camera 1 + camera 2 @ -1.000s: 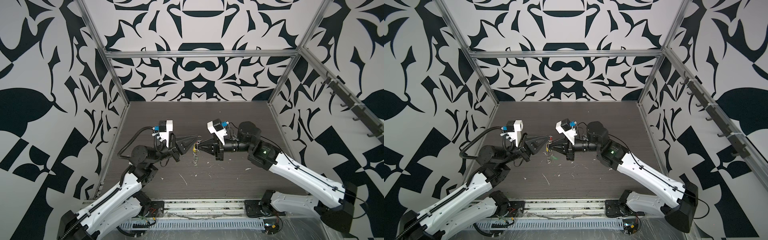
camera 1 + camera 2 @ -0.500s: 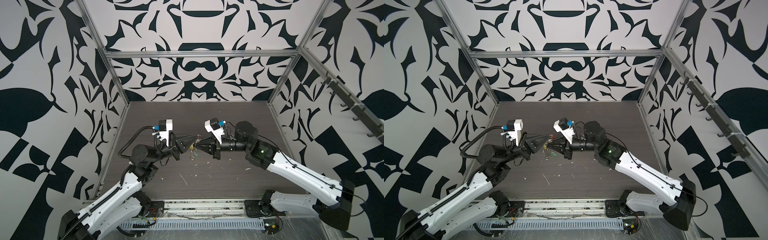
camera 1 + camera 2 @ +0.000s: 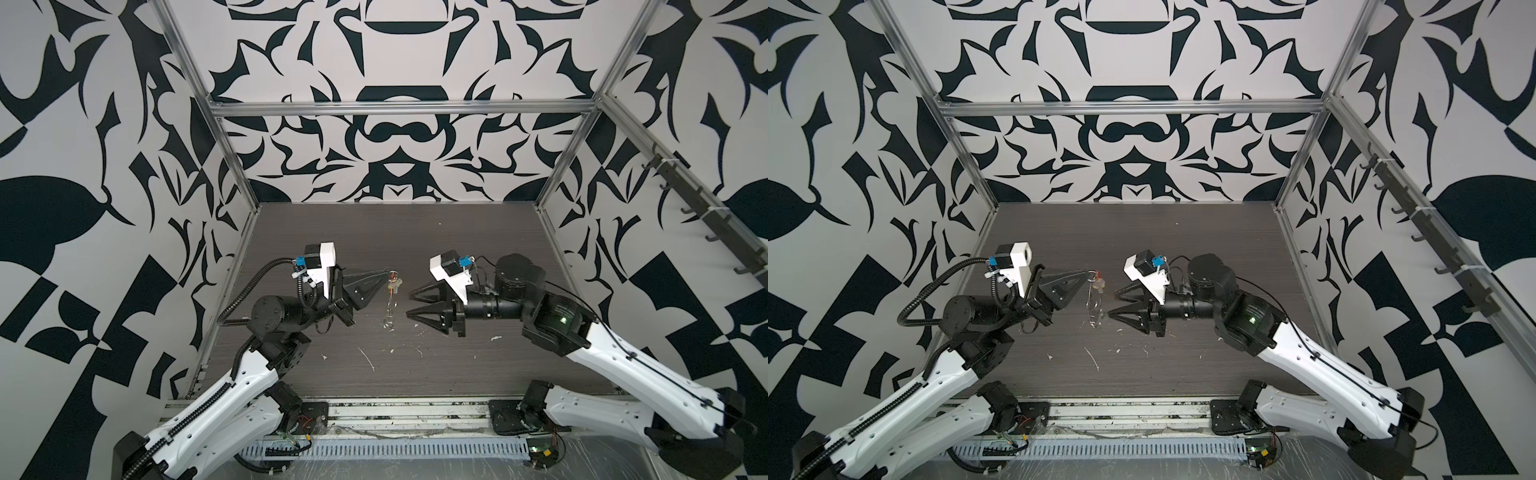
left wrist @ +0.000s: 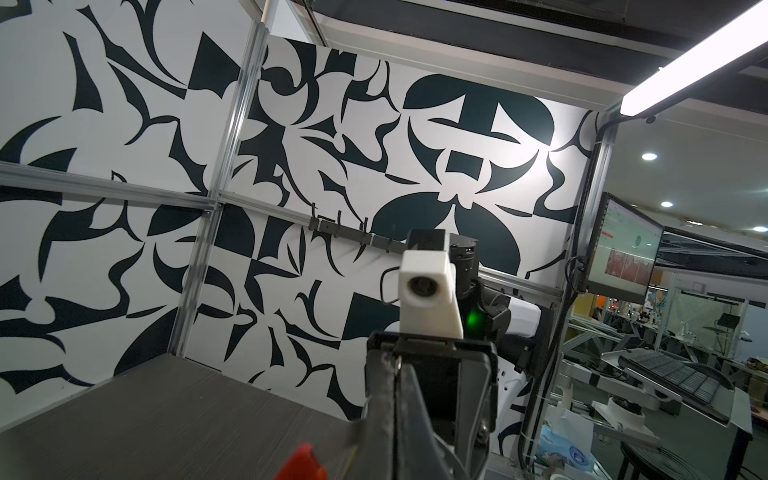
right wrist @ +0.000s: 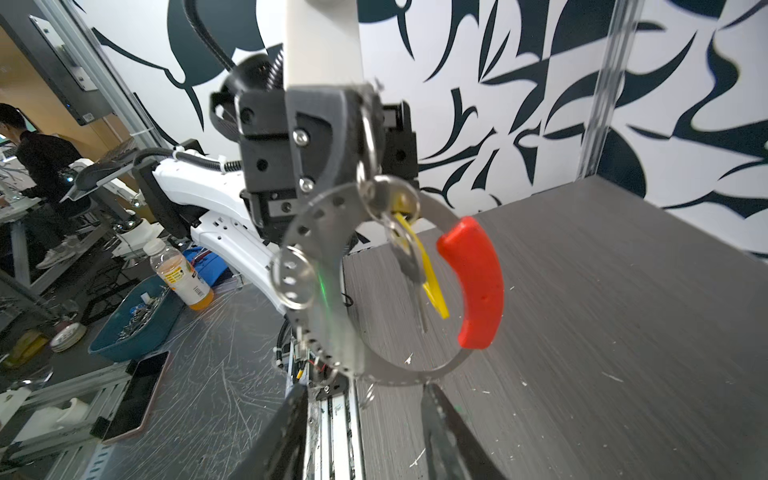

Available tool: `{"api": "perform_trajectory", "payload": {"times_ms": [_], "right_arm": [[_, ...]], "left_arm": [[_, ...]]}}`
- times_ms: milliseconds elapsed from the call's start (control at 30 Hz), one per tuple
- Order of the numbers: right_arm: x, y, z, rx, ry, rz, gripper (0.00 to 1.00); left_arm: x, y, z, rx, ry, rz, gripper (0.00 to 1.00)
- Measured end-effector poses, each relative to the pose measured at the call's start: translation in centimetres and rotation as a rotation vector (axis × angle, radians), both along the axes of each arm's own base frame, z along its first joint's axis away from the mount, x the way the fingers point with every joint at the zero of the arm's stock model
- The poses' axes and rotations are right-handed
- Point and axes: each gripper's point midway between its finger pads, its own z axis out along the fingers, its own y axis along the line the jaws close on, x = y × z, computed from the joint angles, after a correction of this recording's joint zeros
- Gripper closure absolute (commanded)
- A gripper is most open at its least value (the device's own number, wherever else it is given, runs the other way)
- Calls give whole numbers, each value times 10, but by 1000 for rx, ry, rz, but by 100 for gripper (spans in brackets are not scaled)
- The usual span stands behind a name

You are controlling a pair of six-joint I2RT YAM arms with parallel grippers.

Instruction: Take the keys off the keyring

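Arm shells (image 3: 648, 374): white, dotted with small dark screw holes; black joints and bases.
Fingers (image 3: 368, 286): black, triangular, open-framed.
Wrist cameras (image 3: 326, 255): white blocks with blue connectors.
Ribbed hose (image 3: 248, 287): black, on left arm.
Green light (image 3: 563, 320): right arm.

The surface (image 3: 415, 237) is a dark grey, wood-grained board. Small white scraps lie scattered on it, nearly all toward the front edge from both pincers. A long thin sliver (image 3: 367, 360) lies in front of the left pincer (image 3: 389, 273). Crumbs (image 3: 419, 331) sit just in front of the right pincer's tips, and a fleck (image 3: 494, 338) lies farther back along that arm.
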Motion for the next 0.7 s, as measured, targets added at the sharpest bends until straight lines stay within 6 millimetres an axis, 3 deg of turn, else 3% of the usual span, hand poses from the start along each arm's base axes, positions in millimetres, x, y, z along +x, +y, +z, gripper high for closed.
{"api": "perform_trajectory", "payload": {"times_ms": [133,467,700], "right_arm": [[6,-4,17,49,-40,-47,50],[34,12,44,155,-68,-124,49],[32,18,54,194,-74,-79,48]], "left_arm": [[0,0,0,0,-3,1,100],[-1,0,1,-2,-9,-3,100],[-3,2,3,-8,-16,-2,100]]}}
